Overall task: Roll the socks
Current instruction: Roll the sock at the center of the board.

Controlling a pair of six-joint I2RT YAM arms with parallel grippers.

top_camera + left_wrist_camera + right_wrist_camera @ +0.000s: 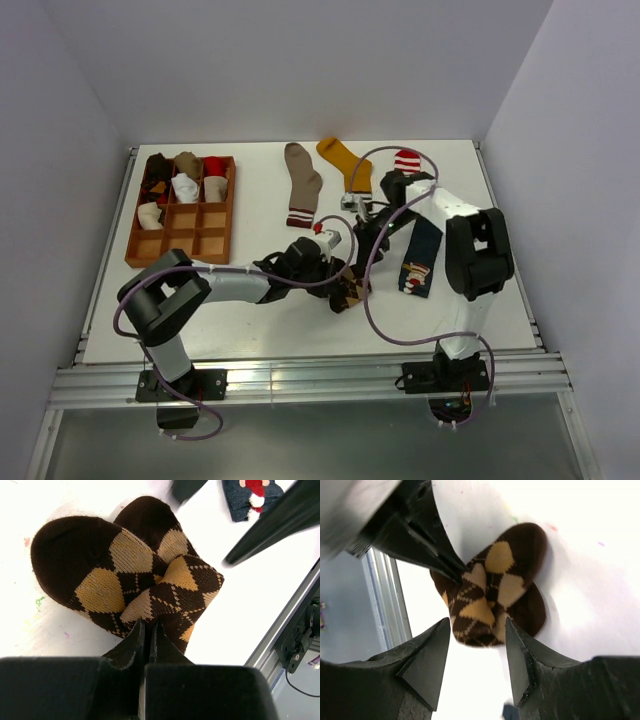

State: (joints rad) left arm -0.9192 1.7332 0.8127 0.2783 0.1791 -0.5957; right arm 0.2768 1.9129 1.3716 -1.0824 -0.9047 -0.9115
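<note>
At the left edge of the tabletop [260, 320] sits a wooden grid tray [214, 246]. Its upper compartments hold bundled socks in brown, taupe, red and white, and the lower ones stand bare.

Right of the tray, the left arm reaches low across the lower middle of the overhead view. The left tool [148, 625] has its fingers pressed together, and their tips pinch the near edge of the argyle socks [125, 565]. That brown and yellow diamond pair lies folded over itself in a loose bundle on the tabletop. It sits at the centre of the overhead view, just below the point where the two arms meet. Two rounded dark toes stick out at the upper left of the left wrist view.

Above the bundle, toward the back of the tabletop, a taupe sock [303, 180] with a striped cuff lies flat. A mustard sock [345, 160] lies just to its right.

The right tool [476, 625] hangs over the argyle socks with its fingers half open, one on each side of the bundle's near end. I cannot tell whether either finger touches the fabric.

Further right, a red-and-white striped sock [407, 160] is near the back edge, partly behind the right arm. A navy sock [420, 258] with a cartoon figure lies flat beside that arm, close to the argyle socks but apart from them.
</note>
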